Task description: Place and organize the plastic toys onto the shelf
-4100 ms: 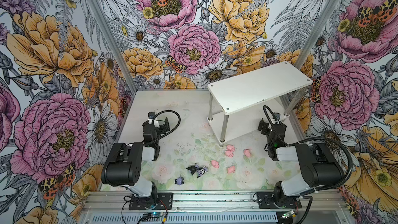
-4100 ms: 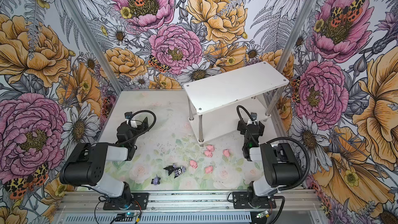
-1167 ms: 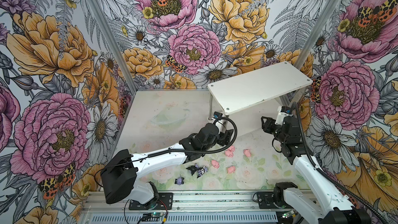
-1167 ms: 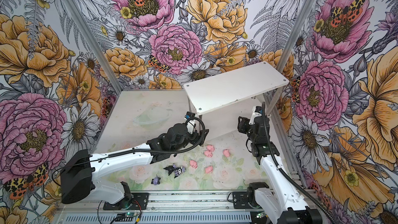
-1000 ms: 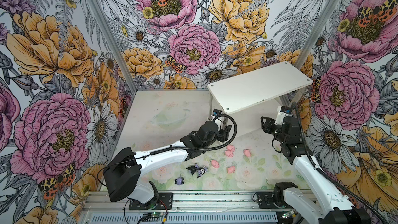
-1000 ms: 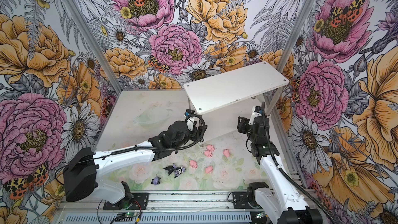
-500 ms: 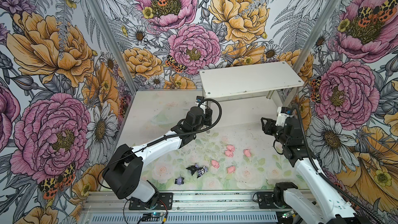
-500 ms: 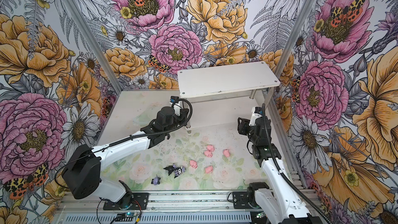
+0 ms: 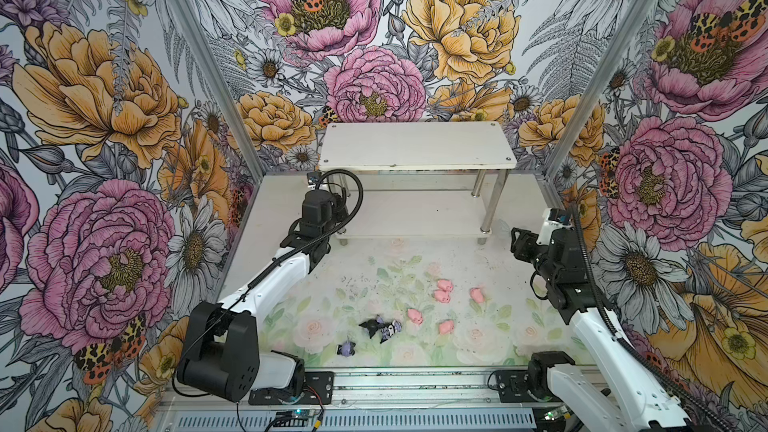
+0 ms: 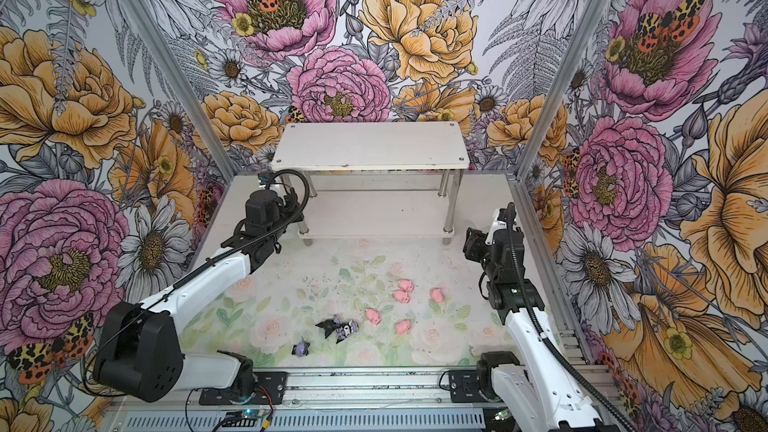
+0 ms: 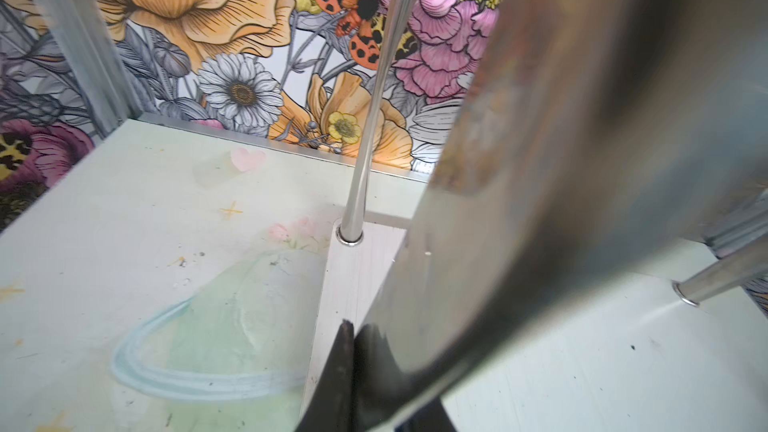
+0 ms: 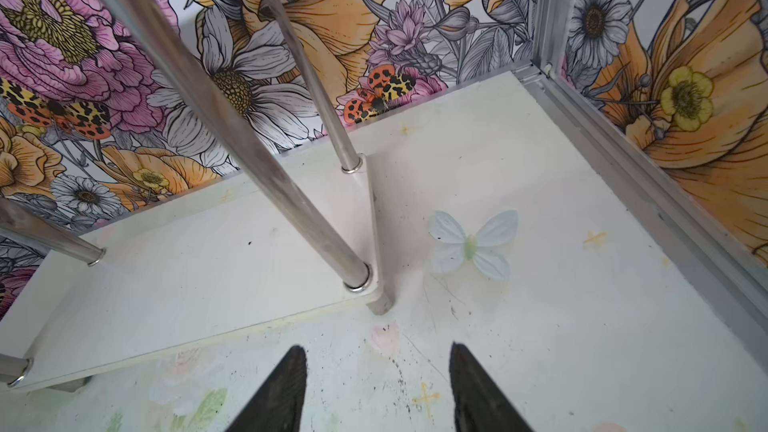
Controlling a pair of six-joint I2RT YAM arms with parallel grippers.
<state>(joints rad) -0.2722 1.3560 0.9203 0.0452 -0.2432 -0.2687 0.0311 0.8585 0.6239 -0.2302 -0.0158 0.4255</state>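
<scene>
All five tiny pink plastic pig figures (image 9: pixel 440 295) and all three tiny black-and-lavender pointed-ear figures (image 9: pixel 372 324) sit on the floral tabletop (image 9: pixel 457 251) in front of the white two-tier metal-post shelf (image 9: pixel 417 146). Both tiers look bare, so nothing is placed and the whole job is left.

Left gripper (image 11: pixel 351 328): jaws closed on the shelf's left front post (image 11: pixel 540 160). Right gripper (image 12: pixel 376 347): jaws apart, empty, just before the shelf's right front post (image 12: pixel 232 118).

Hard to see:
- The blurred left front post fills much of the left wrist view.
- The toys are too small to tell whether they're upright or tipped.
</scene>
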